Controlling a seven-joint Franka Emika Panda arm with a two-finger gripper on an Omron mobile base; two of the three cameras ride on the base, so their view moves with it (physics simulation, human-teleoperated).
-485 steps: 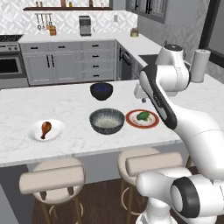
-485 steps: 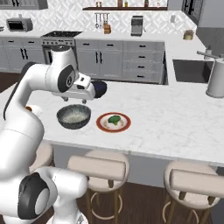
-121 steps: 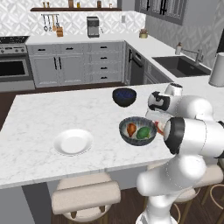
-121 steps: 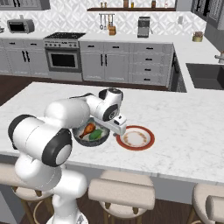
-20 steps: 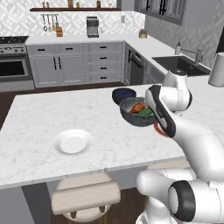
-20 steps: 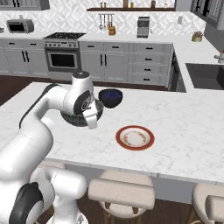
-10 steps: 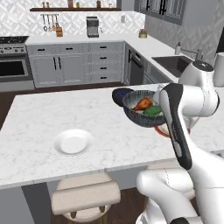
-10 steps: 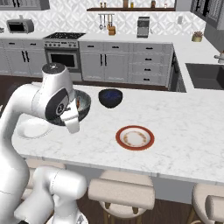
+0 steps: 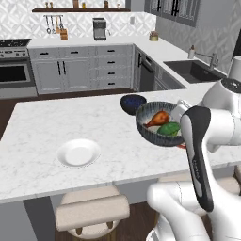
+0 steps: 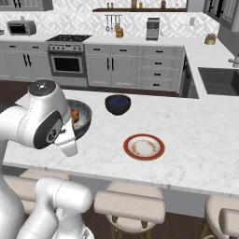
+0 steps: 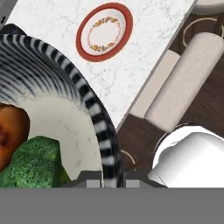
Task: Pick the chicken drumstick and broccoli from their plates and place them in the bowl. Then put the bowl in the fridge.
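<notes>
The dark-grey ribbed bowl [image 9: 151, 137] hangs tilted above the island counter, and the arm partly covers the bowl [image 10: 84, 117] in the right base view. My gripper [image 11: 109, 177] is shut on the striped rim of the bowl [image 11: 92, 114]. Inside lie the chicken drumstick [image 9: 157, 118] and the broccoli [image 9: 170, 129]; the hand view shows the drumstick [image 11: 11, 131] beside the broccoli [image 11: 33, 164]. The white plate [image 9: 78, 152] and the red-rimmed plate [image 10: 144, 147] lie bare on the counter. The fridge is out of view.
A glossy navy bowl [image 10: 117, 103] stands on the island [image 9: 42, 122] behind the held bowl. Padded stools [image 10: 129, 205] line the island's near edge. Grey cabinets, a range [image 10: 68, 58] and a sink [image 9: 192, 70] run along the far walls.
The arm has swung round with the bowl in its grip, carrying it a little toward the island's near edge. The food stays inside it and the plates have not moved.
</notes>
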